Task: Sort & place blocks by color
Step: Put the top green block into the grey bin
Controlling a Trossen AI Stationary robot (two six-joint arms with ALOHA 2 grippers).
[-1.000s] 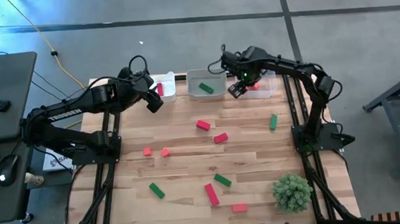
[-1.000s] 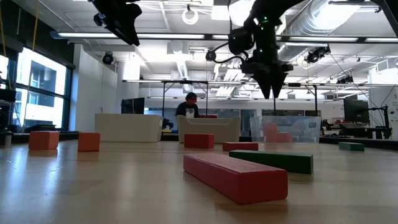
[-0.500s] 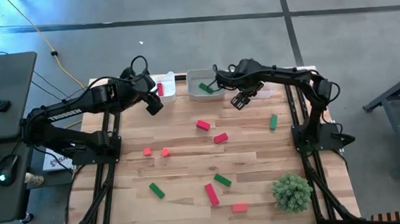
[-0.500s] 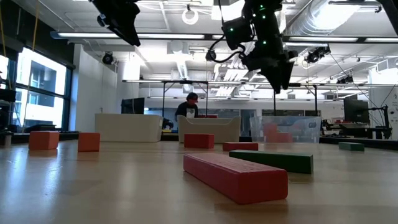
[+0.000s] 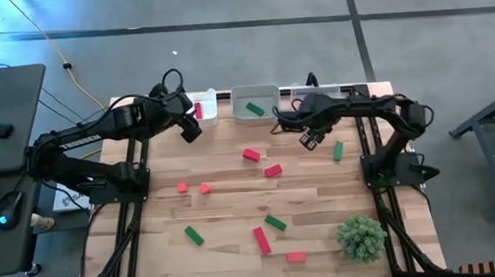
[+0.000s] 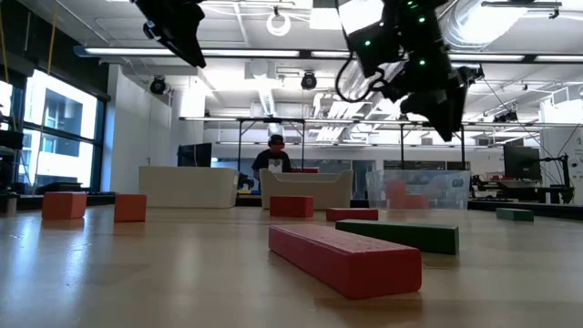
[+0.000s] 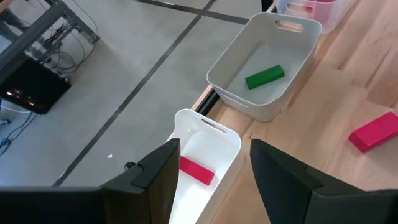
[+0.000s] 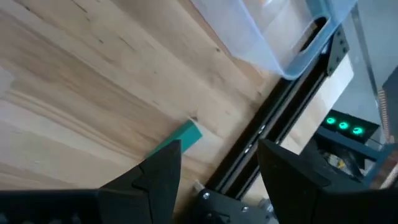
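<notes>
Red, green and coral blocks lie scattered flat on the wooden table (image 5: 235, 205). One green block (image 5: 338, 150) (image 8: 180, 140) lies near the right edge. My right gripper (image 5: 310, 140) (image 8: 219, 152) (image 6: 444, 114) hangs open above the table just left of that block and holds nothing. My left gripper (image 5: 190, 129) (image 7: 214, 152) (image 6: 182, 27) is open and empty, raised over the white left bin (image 7: 208, 134). A red block (image 7: 196, 171) lies in that bin. A green block (image 7: 264, 77) lies in the middle bin (image 5: 255, 92).
A clear bin (image 5: 336, 91) (image 8: 280, 37) stands at the far right. A bushy green plant (image 5: 360, 237) sits at the near right corner. Two red blocks (image 5: 250, 155) (image 5: 272, 170) lie mid-table. Coral cubes (image 5: 182, 188) lie to the left, and more blocks (image 5: 261, 240) lie toward the near edge. A person sits in the room behind.
My right gripper has moved from over the far bins toward the near edge and a little toward the right edge, ending beside the green block near the right edge. No block has moved.
</notes>
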